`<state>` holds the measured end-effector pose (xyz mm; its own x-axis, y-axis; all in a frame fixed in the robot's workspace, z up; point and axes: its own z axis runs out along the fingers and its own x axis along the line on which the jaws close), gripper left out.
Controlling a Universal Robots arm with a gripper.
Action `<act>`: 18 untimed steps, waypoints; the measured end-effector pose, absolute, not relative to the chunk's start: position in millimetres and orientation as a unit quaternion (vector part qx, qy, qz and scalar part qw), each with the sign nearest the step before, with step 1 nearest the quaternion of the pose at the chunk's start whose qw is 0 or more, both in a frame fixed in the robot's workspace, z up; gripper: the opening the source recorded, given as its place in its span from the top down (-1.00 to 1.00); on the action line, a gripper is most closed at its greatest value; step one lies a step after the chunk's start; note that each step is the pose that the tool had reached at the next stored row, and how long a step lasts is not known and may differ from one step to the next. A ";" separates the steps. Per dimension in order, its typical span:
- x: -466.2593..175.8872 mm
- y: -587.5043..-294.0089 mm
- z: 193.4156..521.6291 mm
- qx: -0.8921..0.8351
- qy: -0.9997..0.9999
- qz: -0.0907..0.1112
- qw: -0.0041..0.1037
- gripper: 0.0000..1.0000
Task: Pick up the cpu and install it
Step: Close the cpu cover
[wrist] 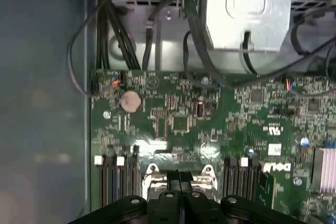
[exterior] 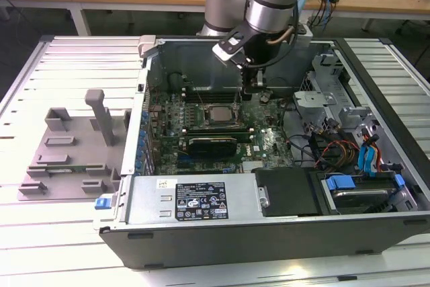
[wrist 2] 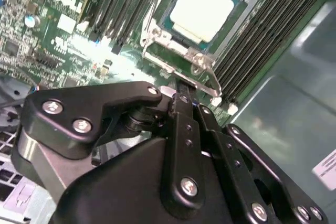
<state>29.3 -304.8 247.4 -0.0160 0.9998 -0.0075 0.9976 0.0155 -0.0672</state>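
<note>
The cpu (exterior: 218, 113), a small silvery-white square, lies flat in the metal-framed socket (exterior: 216, 126) on the green motherboard inside the open computer case. In the second wrist view the cpu (wrist 2: 202, 6) sits inside the socket frame (wrist 2: 173, 51), just beyond my fingertips. My gripper (exterior: 259, 89) hangs low over the board, to the exterior view's right of the socket. Its black fingers (wrist 2: 184, 108) are pressed together with nothing between them. In the first wrist view the gripper (wrist: 180, 177) hovers at the socket's edge.
A grey plastic tray (exterior: 67, 152) with raised blocks lies outside the case (exterior: 201, 233) on the exterior view's left. Memory slots (wrist 2: 262, 40) flank the socket. Cables and a metal drive cage (wrist: 247, 9) stand beside the board, and blue-tabbed drives (exterior: 363, 186) fill the case's right end.
</note>
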 end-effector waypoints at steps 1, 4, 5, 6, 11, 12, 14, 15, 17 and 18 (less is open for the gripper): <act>22.2 -304.8 247.3 -0.701 -0.712 0.026 0.021 0.79; 3.5 -304.8 245.2 -0.701 -0.712 0.026 0.021 0.79; -7.1 -304.8 240.0 -0.701 -0.712 0.026 0.021 0.79; -15.6 -304.8 236.0 -0.701 -0.712 0.026 0.021 0.79; -34.5 -304.8 219.2 -0.701 -0.712 0.026 0.021 0.79; -35.2 -304.8 217.8 -0.701 -0.712 0.026 0.021 0.79; -38.5 -304.8 213.7 -0.701 -0.712 0.026 0.021 0.79; -39.9 -304.8 210.6 -0.701 -0.712 0.026 0.021 0.79; -40.9 -304.8 207.1 -0.701 -0.712 0.026 0.021 0.79; -40.9 -304.8 206.5 -0.701 -0.712 0.026 0.021 0.79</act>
<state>-40.9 -304.8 206.5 -0.0160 0.9999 -0.0061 0.9977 0.0156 -0.0667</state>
